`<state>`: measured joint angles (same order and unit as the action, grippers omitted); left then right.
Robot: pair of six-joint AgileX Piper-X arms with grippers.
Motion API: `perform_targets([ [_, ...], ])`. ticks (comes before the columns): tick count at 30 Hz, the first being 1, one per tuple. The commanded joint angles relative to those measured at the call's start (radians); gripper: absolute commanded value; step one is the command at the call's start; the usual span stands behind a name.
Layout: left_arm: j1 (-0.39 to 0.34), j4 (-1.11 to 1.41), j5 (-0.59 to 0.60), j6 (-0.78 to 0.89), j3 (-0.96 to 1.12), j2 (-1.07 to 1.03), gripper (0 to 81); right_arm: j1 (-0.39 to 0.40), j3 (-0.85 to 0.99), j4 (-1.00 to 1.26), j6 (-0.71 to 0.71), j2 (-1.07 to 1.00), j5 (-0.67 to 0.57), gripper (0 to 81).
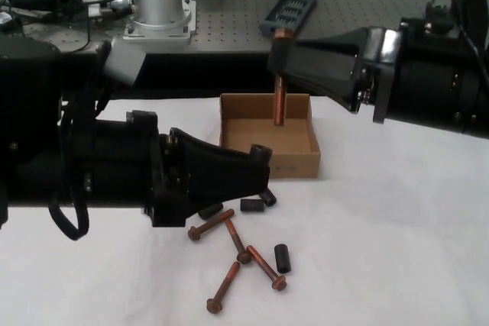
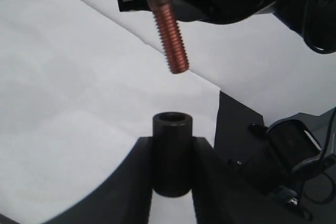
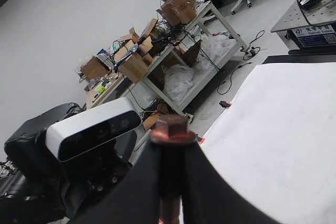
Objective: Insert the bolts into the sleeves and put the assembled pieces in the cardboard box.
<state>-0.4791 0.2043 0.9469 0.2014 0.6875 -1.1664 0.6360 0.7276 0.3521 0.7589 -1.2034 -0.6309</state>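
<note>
Left arm: extended in from 9 o'clock in the high view, pointed toward 3 o'clock.
Left gripper (image 1: 257, 161): fingers closed around an upright sleeve (image 2: 172, 129).
Right arm: extended in from 3 o'clock, pointed toward 9 o'clock.
Right gripper (image 1: 280, 57): fingers clamped on a bolt (image 1: 280, 101), held vertical, head up.

Coppery threaded bolt (image 2: 169, 32) — matt black sleeve (image 2: 172, 153)

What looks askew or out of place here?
Only one thing: the copper-coloured threaded bolt in the right gripper is tilted relative to the black cylindrical sleeve in the left gripper. Nothing looks damaged.
</note>
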Motion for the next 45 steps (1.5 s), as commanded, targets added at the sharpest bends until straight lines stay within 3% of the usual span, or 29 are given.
perform_targets([
  [1, 0.002, 0.055, 0.035, 0.035, 0.004, 0.012, 0.6, -0.008, 0.012, 0.021, -0.018, 0.000, -0.014, 1.7],
  [12, 0.002, 0.118, 0.033, 0.076, 0.004, 0.012, 0.6, -0.008, 0.012, 0.021, -0.085, 0.000, -0.010, 1.7],
  [23, 0.002, 0.113, 0.024, 0.076, 0.004, 0.012, 0.6, -0.004, 0.012, 0.105, -0.013, 0.000, 0.014, 1.7],
  [31, 0.002, 0.113, 0.025, 0.068, 0.004, 0.012, 0.6, 0.053, 0.012, 0.105, -0.011, 0.000, 0.013, 1.7],
  [45, 0.002, 0.136, 0.032, 0.087, 0.004, 0.012, 0.6, 0.052, 0.007, 0.111, -0.019, 0.000, 0.014, 1.7],
])
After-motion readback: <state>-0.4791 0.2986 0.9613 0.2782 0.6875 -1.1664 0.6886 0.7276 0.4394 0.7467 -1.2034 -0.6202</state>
